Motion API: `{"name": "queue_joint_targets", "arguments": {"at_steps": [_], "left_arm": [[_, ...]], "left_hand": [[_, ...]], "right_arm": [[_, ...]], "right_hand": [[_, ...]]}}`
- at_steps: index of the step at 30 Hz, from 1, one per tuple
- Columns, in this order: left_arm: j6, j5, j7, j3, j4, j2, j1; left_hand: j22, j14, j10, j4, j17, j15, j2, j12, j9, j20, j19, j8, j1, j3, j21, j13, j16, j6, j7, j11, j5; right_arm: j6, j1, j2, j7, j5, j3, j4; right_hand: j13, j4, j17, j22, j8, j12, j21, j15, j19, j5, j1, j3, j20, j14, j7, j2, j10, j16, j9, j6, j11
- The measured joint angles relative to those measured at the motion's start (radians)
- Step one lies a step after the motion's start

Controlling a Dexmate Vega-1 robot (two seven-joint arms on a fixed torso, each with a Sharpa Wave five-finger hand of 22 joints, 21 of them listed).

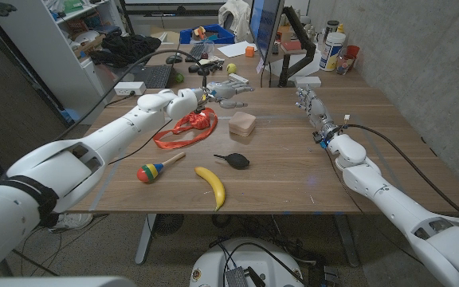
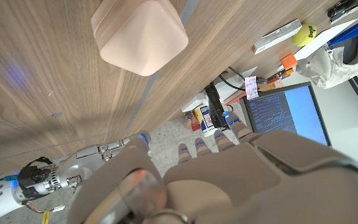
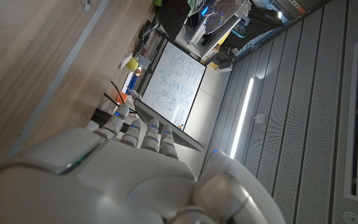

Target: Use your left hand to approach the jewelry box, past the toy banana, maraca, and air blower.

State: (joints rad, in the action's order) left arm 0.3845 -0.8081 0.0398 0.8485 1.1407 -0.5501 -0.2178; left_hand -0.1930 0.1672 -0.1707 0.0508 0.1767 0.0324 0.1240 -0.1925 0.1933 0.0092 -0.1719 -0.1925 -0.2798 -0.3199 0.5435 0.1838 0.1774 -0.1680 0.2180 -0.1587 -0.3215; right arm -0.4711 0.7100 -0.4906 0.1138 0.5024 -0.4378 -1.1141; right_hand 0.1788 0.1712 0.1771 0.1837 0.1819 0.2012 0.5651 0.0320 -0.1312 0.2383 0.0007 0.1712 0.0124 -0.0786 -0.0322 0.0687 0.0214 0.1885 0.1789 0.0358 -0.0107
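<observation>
Item: small pale pink rounded-square jewelry box [image 1: 242, 123], lid closed, standing at the middle of the wooden bench [image 1: 293, 179], toward the far side.

Near it, to the left: a tangle of red ribbon [image 1: 188, 127].

Nearer row, left to right: a wooden maraca with red, yellow, green and blue head [image 1: 158, 168]; a curved yellow toy banana [image 1: 211, 186]; a black bulb air blower [image 1: 233, 160].

Left robot hand [image 1: 228, 88]: held above the bench just beyond the box on its far side, fingers spread apart, holding nothing.

Right robot hand [image 1: 310, 104]: at the right far part of the bench, well apart from the box, fingers extended and separate, holding nothing.

Step in hand, as judged: the approach looks nearly complete, with the banana, maraca and blower all nearer than the left robot hand. The next move calls for bringing the hand nearward and down onto the box, clear of the ribbon.

The left wrist view shows the box [image 2: 139, 34] beyond the fingertips [image 2: 225, 138], but no finger touches it. Hard to make out: the right palm is hidden.
</observation>
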Motion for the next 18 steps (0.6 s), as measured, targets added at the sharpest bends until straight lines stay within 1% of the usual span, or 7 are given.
{"name": "queue_joint_targets", "arguments": {"at_steps": [18], "left_arm": [[0.0, -0.012, -0.005, 0.009, -0.012, -0.002, 0.001]], "left_hand": [[0.0, 0.0, 0.0, -0.008, 0.0, 0.0, 0.003, -0.004, 0.0, 0.0, 0.0, -0.008, -0.021, -0.008, 0.0, 0.0, 0.0, 0.0, 0.0, 0.0, 0.0]], "right_arm": [[-0.001, -0.007, 0.006, 0.005, -0.001, -0.004, 0.016]], "right_hand": [[0.0, 0.0, 0.0, 0.0, 0.0, 0.0, 0.0, 0.0, 0.0, 0.0, 0.0, 0.0, 0.0, 0.0, 0.0, 0.0, 0.0, 0.0, 0.0, 0.0, 0.0]]}}
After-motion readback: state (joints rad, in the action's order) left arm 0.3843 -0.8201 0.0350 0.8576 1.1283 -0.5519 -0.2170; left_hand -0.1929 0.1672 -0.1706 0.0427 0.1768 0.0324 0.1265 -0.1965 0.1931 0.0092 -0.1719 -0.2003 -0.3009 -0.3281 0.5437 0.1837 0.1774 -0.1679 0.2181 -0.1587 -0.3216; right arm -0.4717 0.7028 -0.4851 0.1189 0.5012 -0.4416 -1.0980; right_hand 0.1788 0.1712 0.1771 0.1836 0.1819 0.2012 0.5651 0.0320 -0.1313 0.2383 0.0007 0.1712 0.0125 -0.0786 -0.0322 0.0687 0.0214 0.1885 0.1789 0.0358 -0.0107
